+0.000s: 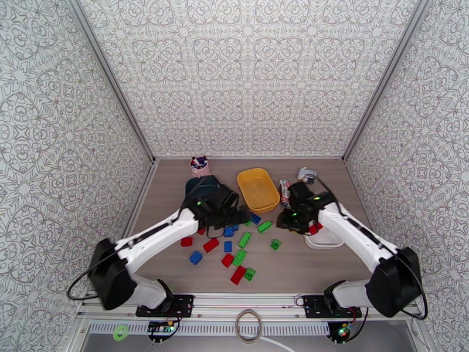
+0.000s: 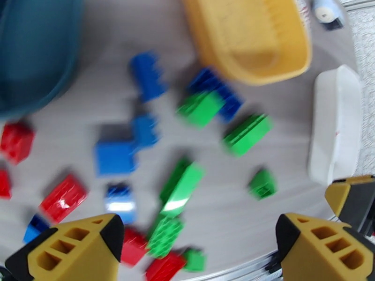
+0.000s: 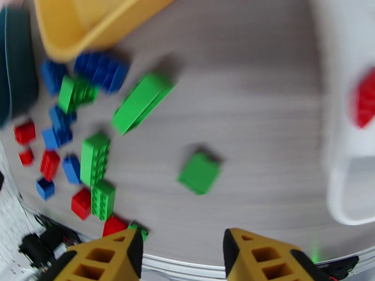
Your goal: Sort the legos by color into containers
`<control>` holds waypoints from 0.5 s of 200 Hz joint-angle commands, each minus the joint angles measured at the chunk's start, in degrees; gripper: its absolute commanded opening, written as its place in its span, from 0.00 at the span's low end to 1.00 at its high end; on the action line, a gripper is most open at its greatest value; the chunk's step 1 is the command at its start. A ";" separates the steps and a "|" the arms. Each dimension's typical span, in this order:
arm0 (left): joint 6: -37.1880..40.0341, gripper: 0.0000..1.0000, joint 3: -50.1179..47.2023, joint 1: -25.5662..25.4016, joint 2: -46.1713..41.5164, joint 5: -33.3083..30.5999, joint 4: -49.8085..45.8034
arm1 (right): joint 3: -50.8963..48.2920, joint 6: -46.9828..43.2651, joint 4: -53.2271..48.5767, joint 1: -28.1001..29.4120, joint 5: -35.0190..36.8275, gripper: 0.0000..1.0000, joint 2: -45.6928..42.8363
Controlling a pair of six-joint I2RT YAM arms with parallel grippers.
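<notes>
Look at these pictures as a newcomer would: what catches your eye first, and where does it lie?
The scatter of red, green and blue legos across the near middle of the table grabs attention first. Just behind it sits the bright yellow bin, which looks empty. To the right, the white bin holds a red brick.
</notes>
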 commanded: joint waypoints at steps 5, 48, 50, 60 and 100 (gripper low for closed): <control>-2.48 0.87 -7.56 -2.04 -7.48 -1.64 -5.66 | 0.05 3.78 3.27 6.92 -1.46 0.50 4.46; -12.58 0.85 -20.47 -3.90 -16.69 -1.18 -6.31 | 5.50 6.42 2.75 19.59 -2.45 0.52 11.50; -13.11 0.85 -20.87 -3.74 -17.30 -1.21 -6.21 | 5.70 6.64 2.79 19.99 -2.61 0.52 11.76; -15.39 0.85 -23.05 -2.61 -20.33 -1.45 -5.92 | 6.43 7.58 3.29 22.66 -3.42 0.52 12.65; -16.98 0.89 -26.48 8.48 -29.72 0.06 -7.76 | 7.58 12.62 6.74 30.41 -6.57 0.55 15.03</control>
